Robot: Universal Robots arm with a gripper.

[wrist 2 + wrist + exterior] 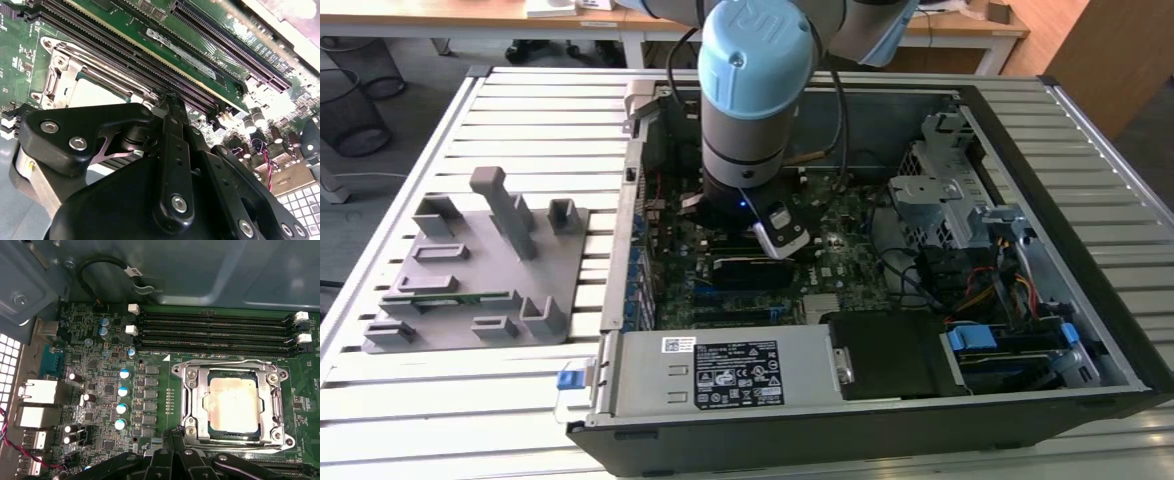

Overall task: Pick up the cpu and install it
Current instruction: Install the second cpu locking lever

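Inside its metal socket frame [232, 407] lies the square, pale-shiny cpu [234, 405]; pincer [167, 107] clenched, empty.

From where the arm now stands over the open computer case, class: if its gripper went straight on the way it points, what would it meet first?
Probably the motherboard, at the socket frame's edge beside the cpu seated inside it. The gripper points down there; depth is unclear.

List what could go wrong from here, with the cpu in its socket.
1. The gripper hangs close by the socket frame; a small drift could knock the frame or the cpu.
2. The memory slots run close beside the socket, so a sideways move could scrape them.
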